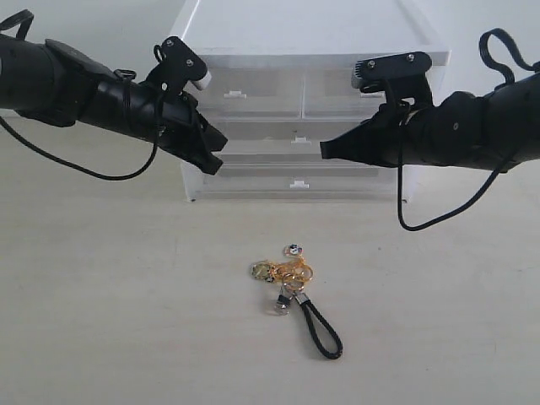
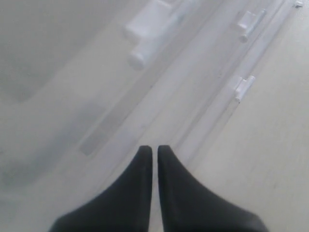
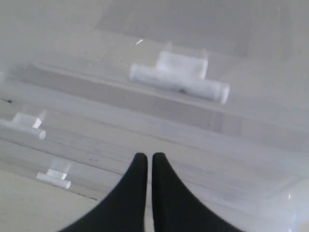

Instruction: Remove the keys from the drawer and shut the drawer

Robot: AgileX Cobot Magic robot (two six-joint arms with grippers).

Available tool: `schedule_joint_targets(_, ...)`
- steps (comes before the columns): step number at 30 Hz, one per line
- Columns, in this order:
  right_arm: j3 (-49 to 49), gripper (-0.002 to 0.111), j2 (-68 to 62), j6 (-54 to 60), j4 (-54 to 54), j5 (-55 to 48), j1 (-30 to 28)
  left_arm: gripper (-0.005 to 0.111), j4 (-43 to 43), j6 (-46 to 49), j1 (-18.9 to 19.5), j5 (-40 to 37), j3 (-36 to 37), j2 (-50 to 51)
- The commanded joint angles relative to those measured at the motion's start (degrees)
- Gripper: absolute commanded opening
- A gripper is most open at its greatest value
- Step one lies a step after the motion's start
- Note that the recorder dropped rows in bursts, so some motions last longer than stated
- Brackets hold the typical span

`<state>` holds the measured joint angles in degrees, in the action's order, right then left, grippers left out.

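The keys [image 1: 291, 277], gold rings and charms with a silver clasp and a black cord loop, lie on the table in front of the drawer unit, clear of both arms. The middle-tier drawer [image 1: 270, 148] with its small tab handle [image 1: 301, 138] sits almost flush with the unit. My left gripper [image 1: 213, 164] is shut and empty, its tip against the drawer front at the left end [image 2: 155, 148]. To the right of the handle my right gripper [image 1: 325, 150] is likewise shut and empty, tip against the front [image 3: 145, 155]. The drawer's handle [image 2: 247, 21] [image 3: 24, 123] shows in both wrist views.
The translucent three-tier unit [image 1: 308, 34] stands at the back centre. Its bottom wide drawer [image 1: 298, 183] and two half-width top drawers [image 1: 253, 97] look closed. Black cables hang from both arms. Pale table surface [image 1: 126, 321] surrounds the keys.
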<state>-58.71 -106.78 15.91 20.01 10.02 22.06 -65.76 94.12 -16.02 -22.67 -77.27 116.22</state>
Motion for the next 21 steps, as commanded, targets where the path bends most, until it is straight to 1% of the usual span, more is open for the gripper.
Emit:
schedule_joint_targets(1,-0.19,0.0,-0.19,0.75,-0.13,-0.59,-0.37,0.004,-0.6,-1.47,-0.01,-1.61,-0.6,0.82)
schedule_joint_targets(7,-0.19,0.0,-0.19,0.9,-0.13,-1.42,-0.37,0.004,1.15,-3.03,-0.01,-2.67,1.3,-0.89)
schedule_joint_targets(15,-0.19,0.0,-0.19,1.06,-0.13,-3.15,-0.37,0.004,2.15,-3.03,-0.01,-0.67,7.01,-8.22)
schedule_joint_targets(21,4.44,0.0,2.98,0.69,-0.02,-0.14,-0.37,0.004,-0.89,-2.8,-0.01,-0.67,13.01,-14.21)
